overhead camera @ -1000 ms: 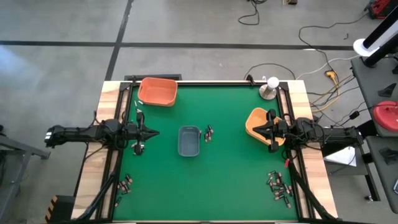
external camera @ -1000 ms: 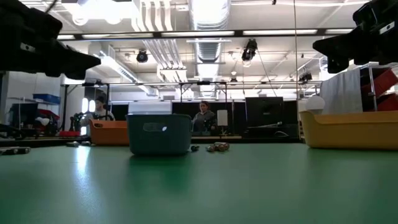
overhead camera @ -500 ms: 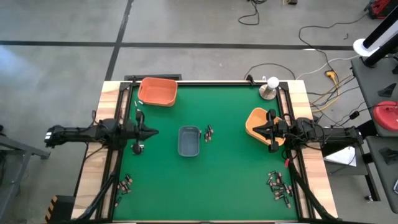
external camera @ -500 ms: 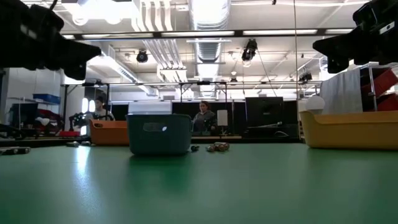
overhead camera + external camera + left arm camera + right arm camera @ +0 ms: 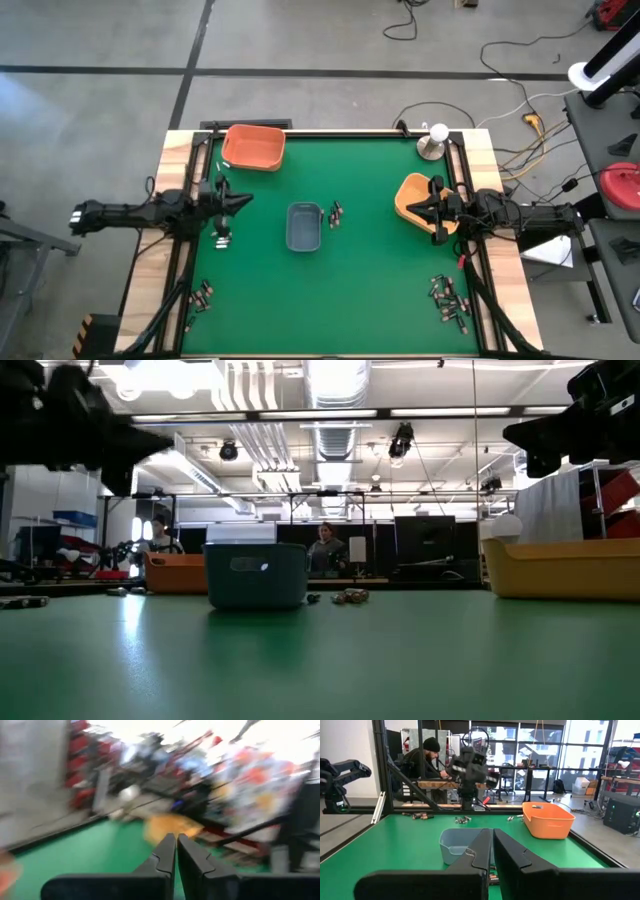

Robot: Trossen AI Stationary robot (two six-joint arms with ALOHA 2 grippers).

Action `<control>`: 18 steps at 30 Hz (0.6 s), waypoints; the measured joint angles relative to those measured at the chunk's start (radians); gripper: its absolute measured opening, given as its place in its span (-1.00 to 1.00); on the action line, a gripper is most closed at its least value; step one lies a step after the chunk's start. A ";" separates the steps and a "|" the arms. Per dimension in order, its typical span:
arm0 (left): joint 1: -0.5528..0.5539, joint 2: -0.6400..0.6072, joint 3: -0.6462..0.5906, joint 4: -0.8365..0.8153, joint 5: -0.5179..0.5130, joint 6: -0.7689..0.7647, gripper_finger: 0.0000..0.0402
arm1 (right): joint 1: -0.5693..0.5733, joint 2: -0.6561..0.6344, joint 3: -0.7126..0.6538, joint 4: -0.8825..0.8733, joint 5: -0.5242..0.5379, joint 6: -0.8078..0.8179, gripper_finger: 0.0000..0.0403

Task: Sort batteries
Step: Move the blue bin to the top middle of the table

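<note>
Both claws closed, batteries (image 5: 335, 213) untouched.

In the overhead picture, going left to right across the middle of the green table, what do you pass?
Left gripper → blue-grey bin → a few batteries → yellow-orange bin → right gripper, hanging over that bin.

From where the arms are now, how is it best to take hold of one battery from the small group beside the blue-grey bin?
Probably from straight above, fingers closing across the battery's round body near its middle. The batteries lie flat on the green table, close together, so pick one at the group's edge. They sit apart from the blue-grey bin, which leaves room to come down. Both grippers, left and right, look shut, so one must open first.
</note>
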State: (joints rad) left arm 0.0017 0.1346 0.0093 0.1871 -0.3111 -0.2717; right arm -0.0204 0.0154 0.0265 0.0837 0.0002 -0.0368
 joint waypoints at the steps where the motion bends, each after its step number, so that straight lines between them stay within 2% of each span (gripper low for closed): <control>1: 0.000 0.015 0.000 -0.040 -0.048 -0.021 -0.93 | 0.000 0.000 0.000 0.000 0.000 0.000 -0.94; 4: 0.001 0.079 0.000 -0.100 -0.149 -0.135 -0.77 | 0.000 0.000 0.000 0.000 0.000 -0.001 -0.94; 7: 0.000 0.161 0.000 -0.073 -0.155 -0.239 -0.55 | 0.000 0.000 0.000 0.001 0.000 -0.016 -0.94; 9: 0.000 0.215 0.002 -0.035 -0.174 -0.305 -0.40 | 0.000 0.000 0.000 0.008 0.001 -0.085 -0.94; 13: 0.000 0.334 0.064 -0.043 -0.200 -0.412 -0.20 | 0.001 0.000 0.000 0.085 0.000 -0.115 -0.94; 18: 0.000 0.491 0.207 -0.093 -0.232 -0.457 -0.14 | 0.000 0.003 -0.001 0.392 0.002 -0.015 -0.94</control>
State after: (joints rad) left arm 0.0021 0.6252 0.2161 0.0943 -0.5434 -0.7284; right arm -0.0200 0.0181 0.0259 0.4753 0.0019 -0.0521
